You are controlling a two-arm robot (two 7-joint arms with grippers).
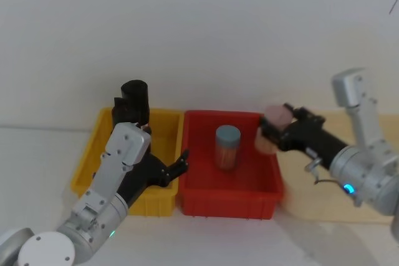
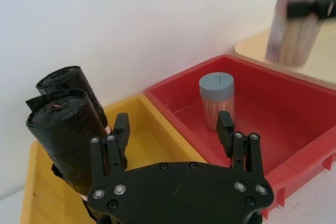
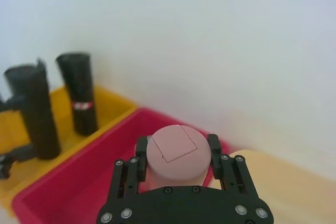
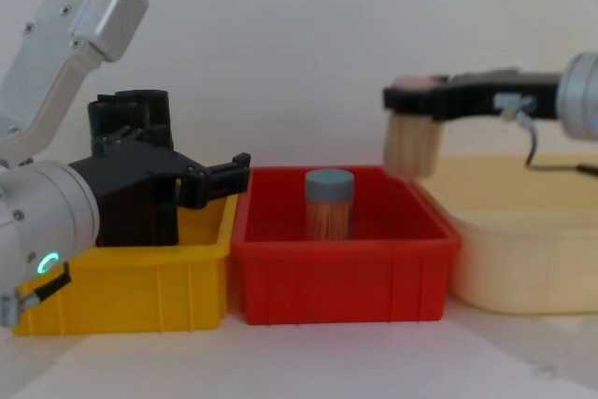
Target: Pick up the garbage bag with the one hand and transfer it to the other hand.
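Two black garbage bag rolls (image 1: 134, 101) stand upright side by side at the back of the yellow bin (image 1: 100, 135). They also show in the left wrist view (image 2: 65, 140), the right wrist view (image 3: 31, 111) and the chest view (image 4: 140, 109). One garbage bag roll (image 3: 79, 90) carries a red band. My left gripper (image 1: 181, 161) on the green-ringed arm is open and holds nothing. It hovers over the bin's right side, and one finger (image 2: 122, 129) is close beside the nearer roll. My right gripper (image 1: 271, 130) is shut on a pink-lidded jar (image 4: 414, 147) above the red bin's right edge.
A blue-lidded jar of sticks (image 1: 227, 146) stands in the middle of the red bin (image 1: 230, 200), which touches the yellow bin. A pale beige tray (image 4: 523, 259) lies right of the red bin. A white wall runs close behind the bins.
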